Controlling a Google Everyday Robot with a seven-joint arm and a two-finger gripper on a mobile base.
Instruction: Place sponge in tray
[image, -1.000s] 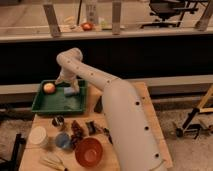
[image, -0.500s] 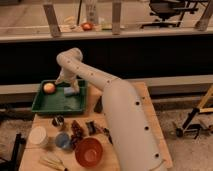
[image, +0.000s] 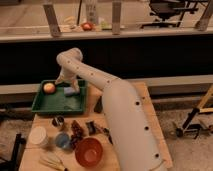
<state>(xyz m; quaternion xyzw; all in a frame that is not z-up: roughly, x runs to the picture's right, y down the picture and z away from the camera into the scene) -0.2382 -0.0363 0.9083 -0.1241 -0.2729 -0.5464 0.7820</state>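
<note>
The white arm (image: 112, 107) reaches from the near right across the wooden tabletop (image: 145, 107) and bends down over the green tray (image: 47, 105), which sits at the far left corner. Its hand (image: 71, 88) hangs low inside the tray at the back right, right at the light-blue sponge (image: 69, 91); the sponge lies on the tray floor there, just under the hand, and I cannot tell whether the hand grips it or has let go. An orange fruit (image: 49, 88) rests in the tray too, at the back left, a little apart from the sponge. Nearer to me, in front of the tray, stand a small metal can (image: 59, 121), a white lidded cup (image: 38, 136) and a blue cup (image: 62, 141), with some dark packets (image: 85, 129) scattered beside them. A red-orange bowl (image: 89, 151) sits at the front edge, and something pale and long (image: 51, 161) lies to its left. Behind the tabletop runs a dark counter with a railing
</note>
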